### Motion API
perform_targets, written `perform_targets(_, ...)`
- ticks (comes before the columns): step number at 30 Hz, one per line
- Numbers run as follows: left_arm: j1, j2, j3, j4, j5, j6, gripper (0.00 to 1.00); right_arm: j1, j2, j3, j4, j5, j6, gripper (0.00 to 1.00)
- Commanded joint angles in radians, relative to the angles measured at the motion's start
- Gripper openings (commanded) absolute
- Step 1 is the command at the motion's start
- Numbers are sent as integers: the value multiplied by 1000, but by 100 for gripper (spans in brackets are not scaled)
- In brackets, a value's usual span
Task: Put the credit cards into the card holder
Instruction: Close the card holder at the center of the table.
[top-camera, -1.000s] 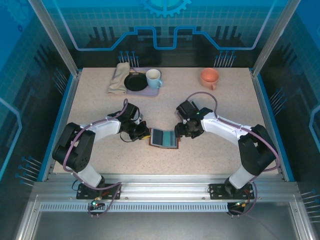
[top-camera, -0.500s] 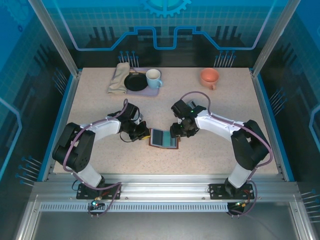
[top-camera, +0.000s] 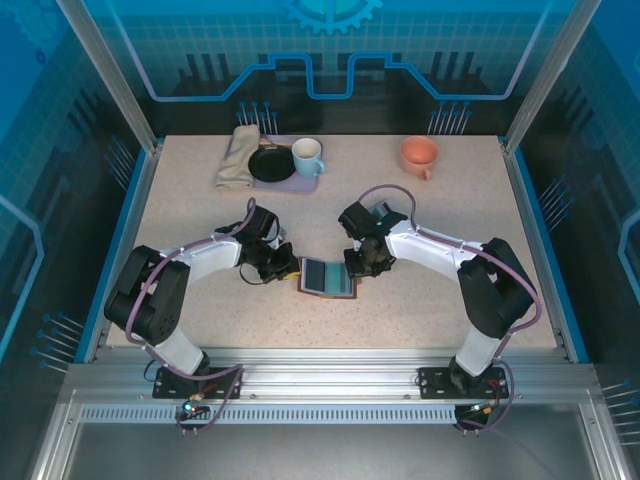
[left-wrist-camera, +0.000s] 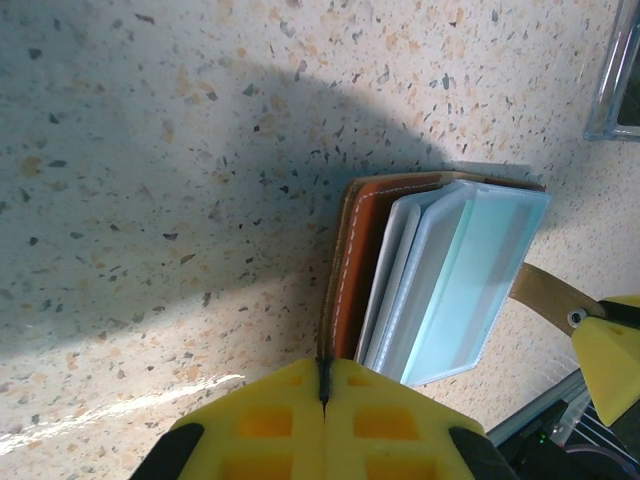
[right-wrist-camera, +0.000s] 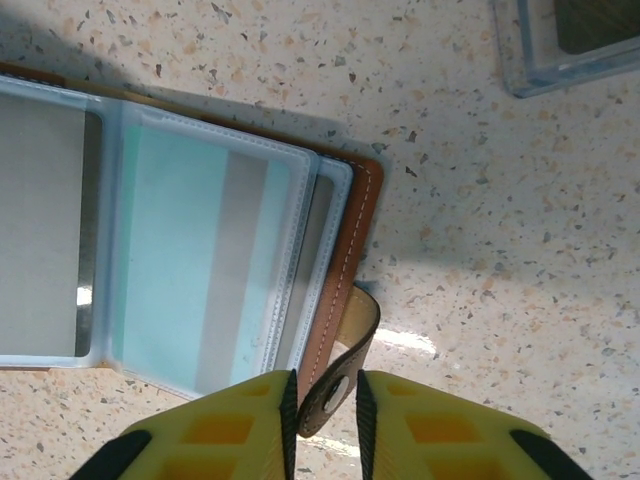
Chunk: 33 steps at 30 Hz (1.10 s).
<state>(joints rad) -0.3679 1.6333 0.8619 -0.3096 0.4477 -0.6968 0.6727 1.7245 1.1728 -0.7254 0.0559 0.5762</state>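
So the card holder (top-camera: 328, 277) lies open on the desk (top-camera: 420, 210), teal card (right-wrist-camera: 190, 270) in its sleeve. The left fingers (left-wrist-camera: 262, 420) are clenched on its leather edge, and the right fingers (right-wrist-camera: 225, 425) are closing on its snap tab (right-wrist-camera: 345, 350). I'd tug gently, keeping it flat.

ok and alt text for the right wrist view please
The right tool is closing on the snap tab of an open brown card holder between its yellow fingers, on a speckled table. A teal card with a grey stripe sits in the clear front sleeve; a clear tray corner shows top right.
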Motion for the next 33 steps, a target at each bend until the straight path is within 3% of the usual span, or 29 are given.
perform_targets(1,-6,-30,21,-32,-13,23,0,5,-1,6,-26,2,5,23)
perform_targets(11,-6,-34,22,-31,-11,20,0,-8,-19,-9,-20,-10,7,4)
perform_targets(16,-24,-68,63,-85,-31,53,0,-66,-78,-94,101,-143,19,0)
perform_targets(21,-130,-61,227,-297,-179,148,0,-151,-117,-198,307,-388,36,0)
perform_targets(24,-195,-1,317,-369,-210,154,0,-180,-121,-229,375,-464,56,0)
perform_targets(29,-299,136,431,-368,-189,143,0,-202,-115,-251,407,-474,78,0)
perform_targets(33,-346,276,501,-338,-125,115,17,-222,-129,-287,436,-446,113,0)
